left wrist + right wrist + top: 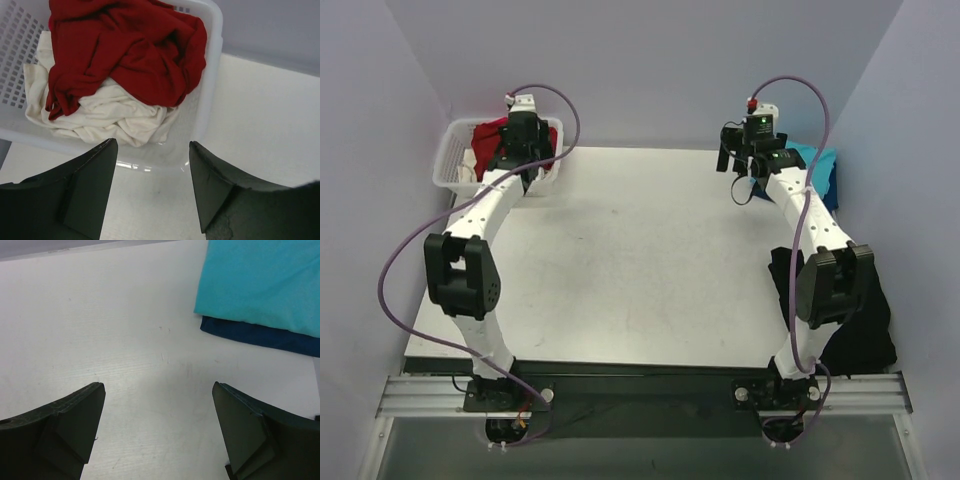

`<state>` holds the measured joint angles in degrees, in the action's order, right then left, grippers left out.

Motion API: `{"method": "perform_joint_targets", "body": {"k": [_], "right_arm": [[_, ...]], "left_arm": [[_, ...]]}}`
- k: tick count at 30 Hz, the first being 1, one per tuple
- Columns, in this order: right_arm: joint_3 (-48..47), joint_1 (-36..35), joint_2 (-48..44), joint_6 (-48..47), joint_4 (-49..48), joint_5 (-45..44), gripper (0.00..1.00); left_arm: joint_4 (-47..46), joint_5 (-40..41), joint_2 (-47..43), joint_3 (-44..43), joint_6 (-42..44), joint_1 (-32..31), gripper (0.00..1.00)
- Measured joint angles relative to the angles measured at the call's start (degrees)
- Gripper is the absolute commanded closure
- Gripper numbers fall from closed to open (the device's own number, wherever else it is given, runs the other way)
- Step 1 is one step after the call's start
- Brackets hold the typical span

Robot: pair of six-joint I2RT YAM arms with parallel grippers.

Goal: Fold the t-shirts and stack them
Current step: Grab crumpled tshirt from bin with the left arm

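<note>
Dark red t-shirt (125,50) lay crumpled over the cream t-shirt (115,117) in the basket (210,60) just ahead of the spread, empty left hand (152,145). Ahead-right of the right hand (157,387), spread wide over the bench (125,315), the turquoise t-shirt (265,285) sat folded on the navy t-shirt (260,335).

A robotics lab cell: plain lilac walls (620,60), white table (640,270), aluminium mounting rail (420,395).

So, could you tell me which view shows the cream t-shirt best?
The left wrist view: the cream t-shirt lies crumpled in the basket, under the dark red t-shirt, close and sharp. The top view gives only a pale sliver beside the left arm; the right wrist view shows none of it.
</note>
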<state>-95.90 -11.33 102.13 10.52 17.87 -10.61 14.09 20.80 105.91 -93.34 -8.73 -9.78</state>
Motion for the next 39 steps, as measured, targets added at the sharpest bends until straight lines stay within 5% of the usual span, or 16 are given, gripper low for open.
{"method": "perform_joint_targets", "body": {"k": [10, 18, 31, 39], "right_arm": [[0.0, -0.3, 1.9, 0.2, 0.4, 1.7, 0.04], [0.0, -0.4, 1.9, 0.4, 0.4, 2.6, 0.04], [-1.0, -1.6, 4.7, 0.8, 1.3, 2.7, 0.04], [-3.4, -2.0, 6.1, 1.0, 2.7, 2.6, 0.04]], "left_arm": [[18.4, -2.7, 27.3, -36.0, -10.0, 7.0, 0.28], [19.0, -6.6, 34.4, -36.9, -12.4, 7.5, 0.27], [8.5, -8.1, 34.5, -34.4, -11.9, 7.8, 0.27], [9.7, -8.2, 34.3, -37.1, -12.2, 7.9, 0.27]]}}
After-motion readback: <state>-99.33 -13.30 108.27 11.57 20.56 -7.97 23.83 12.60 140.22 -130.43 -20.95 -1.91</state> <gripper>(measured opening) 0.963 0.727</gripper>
